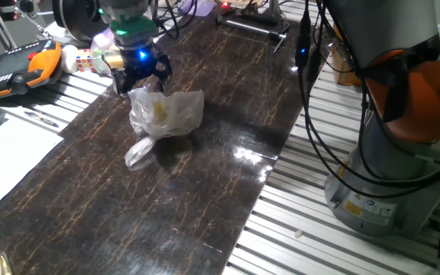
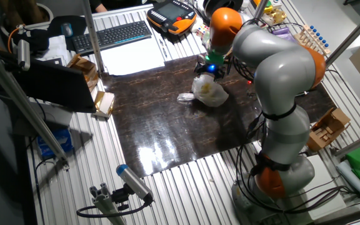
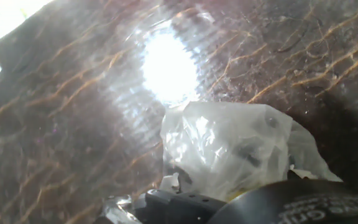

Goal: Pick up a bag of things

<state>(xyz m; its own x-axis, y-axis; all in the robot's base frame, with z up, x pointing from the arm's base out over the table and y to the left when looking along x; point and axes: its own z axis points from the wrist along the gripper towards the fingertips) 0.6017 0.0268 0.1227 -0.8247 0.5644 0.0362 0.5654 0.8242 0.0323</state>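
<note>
The bag of things (image 1: 168, 113) is a wrinkly clear whitish plastic bag with pale yellow pieces inside. It lies on the dark marbled mat (image 1: 205, 198), its twisted tail (image 1: 139, 151) pointing toward the near left. My gripper (image 1: 140, 82) hovers at the bag's far upper end, fingers spread on either side of its top, not closed on it. The other fixed view shows the bag (image 2: 210, 92) just below the gripper (image 2: 210, 69). In the hand view the bag (image 3: 229, 146) fills the lower middle, right above a dark finger (image 3: 179, 205).
An orange and black teach pendant (image 1: 21, 65) and small items lie left of the mat. A keyboard (image 2: 111, 36) and white paper (image 2: 133, 57) sit at the far side. Cardboard boxes (image 2: 86, 72) stand by the mat's left edge. The arm's base (image 1: 403, 153) and cables are on the right.
</note>
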